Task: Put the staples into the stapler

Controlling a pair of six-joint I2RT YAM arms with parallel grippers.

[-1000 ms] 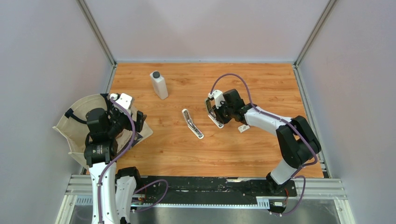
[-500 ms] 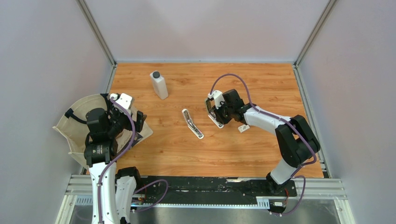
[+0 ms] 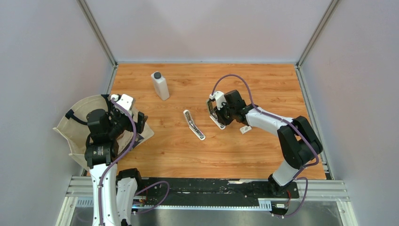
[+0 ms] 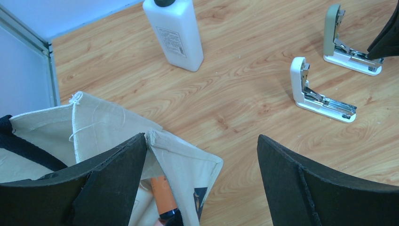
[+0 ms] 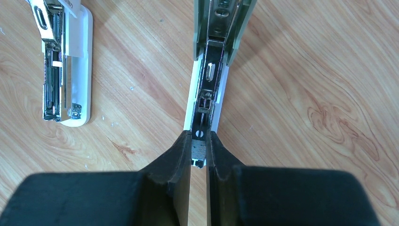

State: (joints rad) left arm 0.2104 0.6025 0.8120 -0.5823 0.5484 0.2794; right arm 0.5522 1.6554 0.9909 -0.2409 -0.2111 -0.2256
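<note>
Two staplers lie hinged open on the wooden table. The green stapler (image 5: 225, 28) is under my right gripper (image 5: 199, 136), which is shut on a small grey strip of staples (image 5: 199, 151) held over the near end of that stapler's open channel. In the top view the right gripper (image 3: 215, 115) is over the green stapler (image 3: 219, 123). The white stapler (image 3: 194, 125) lies to its left, also in the right wrist view (image 5: 70, 61). A tiny white staple box (image 3: 244, 128) sits beside the right arm. My left gripper (image 4: 201, 141) is open and empty above a canvas bag (image 4: 108, 122).
A white bottle (image 3: 160, 85) with a dark cap stands at the back left. The canvas bag (image 3: 77, 125) lies at the left edge with an orange item (image 4: 162, 190) inside. Grey walls enclose the table on three sides.
</note>
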